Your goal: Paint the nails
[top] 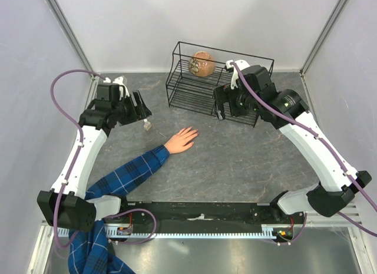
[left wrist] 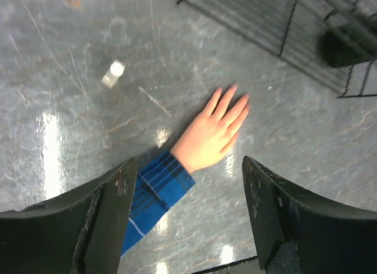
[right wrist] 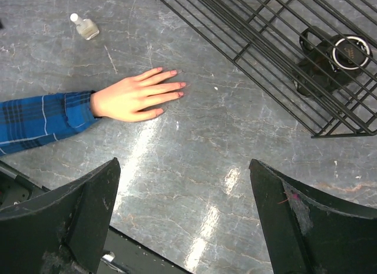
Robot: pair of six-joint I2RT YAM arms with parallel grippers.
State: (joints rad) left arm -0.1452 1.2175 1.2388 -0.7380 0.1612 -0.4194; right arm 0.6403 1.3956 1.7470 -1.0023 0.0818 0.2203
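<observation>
A light-skinned hand (top: 181, 139) in a blue plaid sleeve (top: 126, 177) lies flat on the grey table, fingers pointing toward the wire rack. Its nails (right wrist: 181, 85) show as small pale-pink tips; in the left wrist view the hand (left wrist: 211, 135) is blurred. A small clear bottle with a white cap (top: 146, 125) lies left of the hand. My left gripper (top: 141, 109) hovers well above and left of the bottle, open, nothing between its fingers (left wrist: 121, 191). My right gripper (top: 221, 106) hangs open by the rack's front, right of the hand, holding nothing.
A black wire rack (top: 215, 79) stands at the back with a brown pot (top: 201, 64) on it. A dark round object (right wrist: 333, 56) sits under the rack's grid. Grey walls close in left, right and behind. The black base rail (top: 200, 212) runs along the near edge.
</observation>
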